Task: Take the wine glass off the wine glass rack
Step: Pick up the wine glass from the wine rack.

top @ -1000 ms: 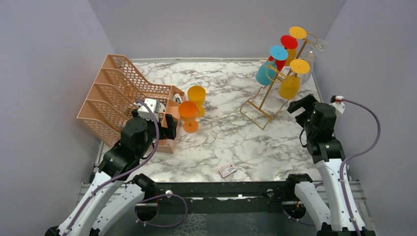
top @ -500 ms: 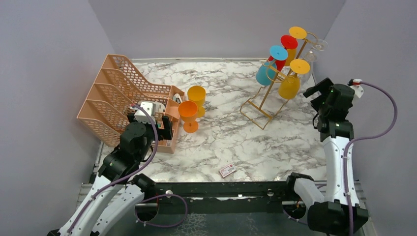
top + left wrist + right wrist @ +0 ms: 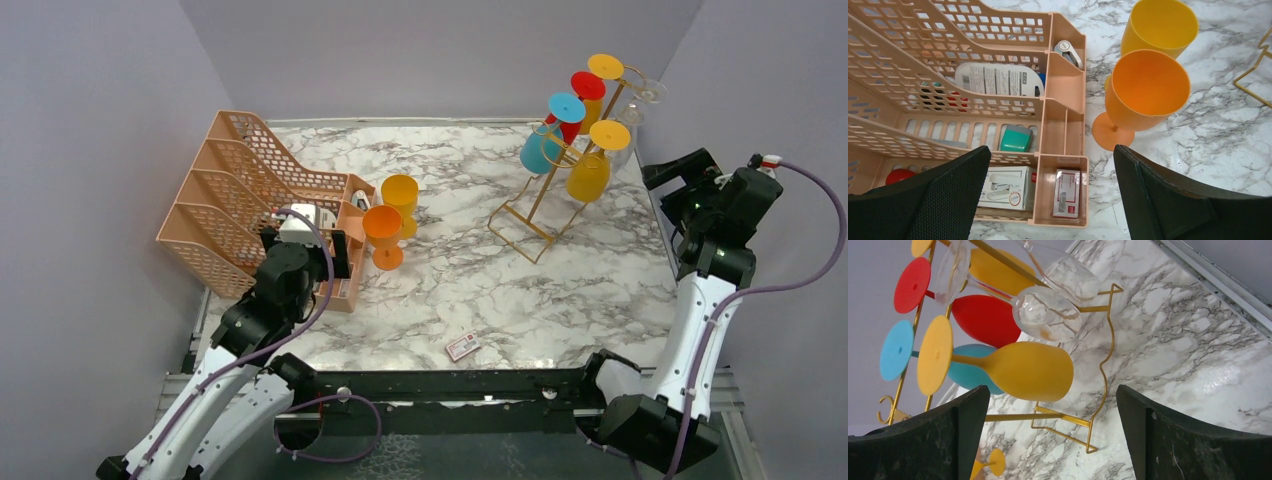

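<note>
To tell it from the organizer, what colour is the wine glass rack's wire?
Gold; the wine glass rack shows best in the right wrist view.

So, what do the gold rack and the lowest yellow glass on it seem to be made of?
The rack looks like thin metal wire, shiny gold: slim bent rods. The yellow glass looks opaque and matte, probably plastic, though coated glass is possible.

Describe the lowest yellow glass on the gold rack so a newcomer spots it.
At the marble table's far right corner stands a tall slanted gold wire rack. Among glasses hung by their feet, take the opaque yellow wine glass hanging lowest. Its neighbours are a teal glass, a red glass and clear glasses; the other yellow glass hangs at the top.
</note>
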Controlling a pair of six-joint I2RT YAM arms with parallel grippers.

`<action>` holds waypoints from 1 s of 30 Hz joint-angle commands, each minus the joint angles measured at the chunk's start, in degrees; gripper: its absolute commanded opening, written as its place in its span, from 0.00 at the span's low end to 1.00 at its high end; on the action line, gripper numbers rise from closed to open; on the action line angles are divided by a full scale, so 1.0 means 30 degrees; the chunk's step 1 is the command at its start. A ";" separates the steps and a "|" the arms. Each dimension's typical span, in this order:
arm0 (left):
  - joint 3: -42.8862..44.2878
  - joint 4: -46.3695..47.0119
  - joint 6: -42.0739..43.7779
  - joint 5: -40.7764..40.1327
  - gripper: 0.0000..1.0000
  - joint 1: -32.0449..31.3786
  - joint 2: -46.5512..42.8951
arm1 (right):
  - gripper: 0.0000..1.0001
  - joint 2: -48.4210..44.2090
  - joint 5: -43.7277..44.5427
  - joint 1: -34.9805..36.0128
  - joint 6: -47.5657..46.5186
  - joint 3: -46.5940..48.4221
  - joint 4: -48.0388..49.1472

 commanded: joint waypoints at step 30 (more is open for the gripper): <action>0.0141 -0.0059 -0.0484 -0.2542 0.99 0.0218 0.0374 | 0.82 0.1219 -0.6255 -0.0025 0.2788 0.3365 0.1320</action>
